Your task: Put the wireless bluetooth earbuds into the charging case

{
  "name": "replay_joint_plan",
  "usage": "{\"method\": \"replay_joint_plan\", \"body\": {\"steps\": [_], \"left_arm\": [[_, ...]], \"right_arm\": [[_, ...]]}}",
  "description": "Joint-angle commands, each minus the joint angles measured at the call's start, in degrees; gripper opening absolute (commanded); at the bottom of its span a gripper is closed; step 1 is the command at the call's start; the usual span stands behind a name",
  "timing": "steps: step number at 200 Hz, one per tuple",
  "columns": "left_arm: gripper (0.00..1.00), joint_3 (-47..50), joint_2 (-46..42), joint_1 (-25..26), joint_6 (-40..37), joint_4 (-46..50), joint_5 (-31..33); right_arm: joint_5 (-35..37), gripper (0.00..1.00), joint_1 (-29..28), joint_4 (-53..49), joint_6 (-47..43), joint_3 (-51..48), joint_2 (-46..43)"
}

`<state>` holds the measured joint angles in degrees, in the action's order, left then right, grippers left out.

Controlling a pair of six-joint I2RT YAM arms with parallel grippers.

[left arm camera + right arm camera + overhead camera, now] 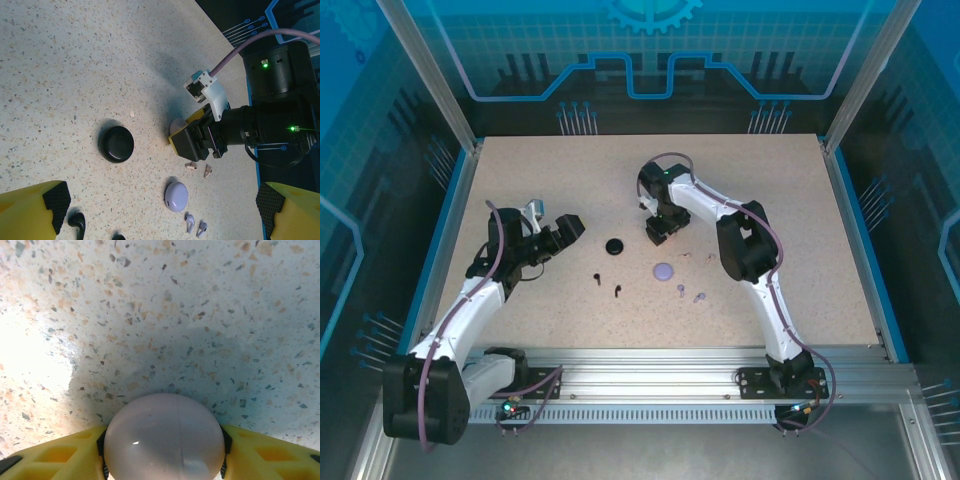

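While R gripper (657,233) clamps pink case (164,440) mid-table, L gripper (562,236) hangs spread, empty, at left | case lid apparently closed | black earbuds (619,290), pink earbuds (191,165), lilac earbuds (190,222) loose nearer | 0/6 seated, all pending

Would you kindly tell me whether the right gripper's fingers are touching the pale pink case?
Touching. In the right wrist view the right gripper has both yellow fingers pressed against the pale pink case, no gap.
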<state>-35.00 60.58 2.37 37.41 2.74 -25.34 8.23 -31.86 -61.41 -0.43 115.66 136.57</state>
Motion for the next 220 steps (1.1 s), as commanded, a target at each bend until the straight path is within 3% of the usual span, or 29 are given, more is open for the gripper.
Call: {"method": "replay_joint_plan", "body": {"steps": [1,97,168,220], "left_arm": [[0.99,0.02,-0.77,0.18,-0.47,0.50,-1.07],[0.96,0.34,4.50,1.52,1.54,-4.87,-8.49],[0.89,-6.51,13.86,12.13,-0.77,-6.29,-14.99],[0.85,-10.50,19.50,18.81,1.42,-10.49,-16.68]], "right_arm": [[1.41,0.56,-0.09,3.27,-0.02,-3.28,-1.83],[0.14,0.52,-0.22,18.45,-5.69,-21.19,-21.40],[-9.41,0.52,-1.96,40.68,-10.06,-50.17,-46.61],[-11.21,0.52,-4.51,51.25,-13.38,-63.41,-59.21]]}}
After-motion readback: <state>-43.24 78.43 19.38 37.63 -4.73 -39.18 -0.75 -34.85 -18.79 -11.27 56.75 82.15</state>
